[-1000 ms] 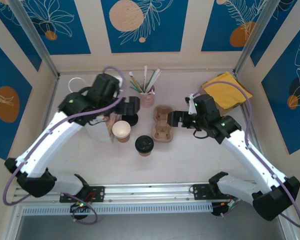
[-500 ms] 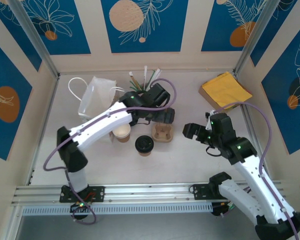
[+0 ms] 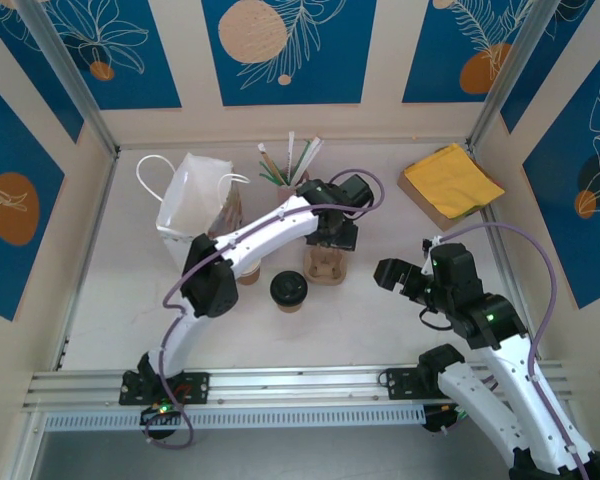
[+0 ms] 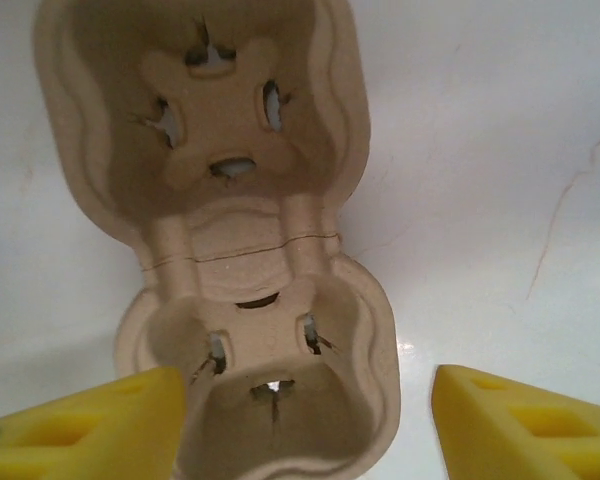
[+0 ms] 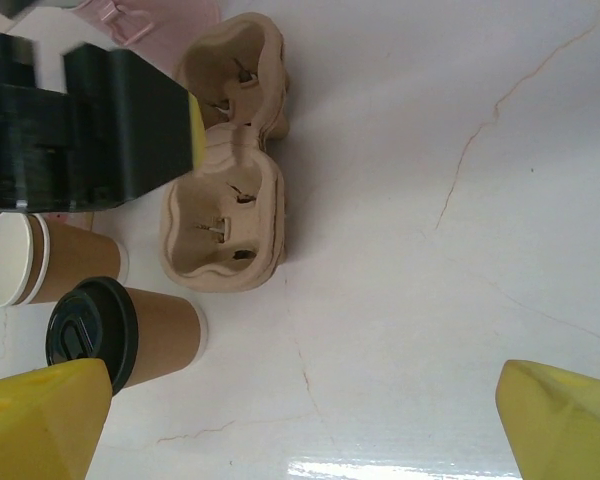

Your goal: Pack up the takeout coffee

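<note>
On the desk (image 3: 380, 330) I see one white bag (image 3: 190, 200), one open cup (image 5: 10, 260), and one takeout coffee (image 3: 289, 290) just beside one two-pocket cup holder (image 4: 230, 150). My left pincer (image 4: 305, 425) is spread above the holder, not pinching. My right pincer (image 5: 300, 430) is spread wide, holding nothing.

One lidded cup (image 5: 120, 333), one open cup (image 5: 20, 262), one two-well carrier (image 5: 225, 215), one white bag (image 3: 192, 200), one pot of stirrers (image 3: 292, 180), one yellow sheet (image 3: 450, 180).

The cup carrier (image 4: 240, 250) runs off the left wrist view's bottom edge
</note>
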Robot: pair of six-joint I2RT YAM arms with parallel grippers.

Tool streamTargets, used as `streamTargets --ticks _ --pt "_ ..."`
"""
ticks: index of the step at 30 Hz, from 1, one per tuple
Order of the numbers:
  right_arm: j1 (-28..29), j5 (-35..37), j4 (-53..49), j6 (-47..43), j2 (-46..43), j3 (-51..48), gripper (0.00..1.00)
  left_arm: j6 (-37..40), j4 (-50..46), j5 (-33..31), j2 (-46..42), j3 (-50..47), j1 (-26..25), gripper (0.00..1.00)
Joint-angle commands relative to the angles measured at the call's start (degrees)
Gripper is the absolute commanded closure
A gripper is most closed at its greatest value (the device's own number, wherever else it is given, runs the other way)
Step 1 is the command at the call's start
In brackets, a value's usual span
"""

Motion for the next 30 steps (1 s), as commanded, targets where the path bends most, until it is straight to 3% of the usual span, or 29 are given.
streamTargets --ticks 1,10,30 --pt "-0.38 -0.97 -0.23 -0.19 -0.41 -0.57 0.01 0.1 -4.3 2.54 3.34 3.0 1.16 0.46" --pt "-1.52 -2.13 0.4 -0.58 0.13 -0.95 0.01 1.1 -9.97 3.73 10.11 11.53 2.78 0.47" --pt "-2.26 -3.89 2.9 -0.46 2.11 -2.81 0.01 0.7 -11.72 7.62 15.6 17.32 5.3 0.51"
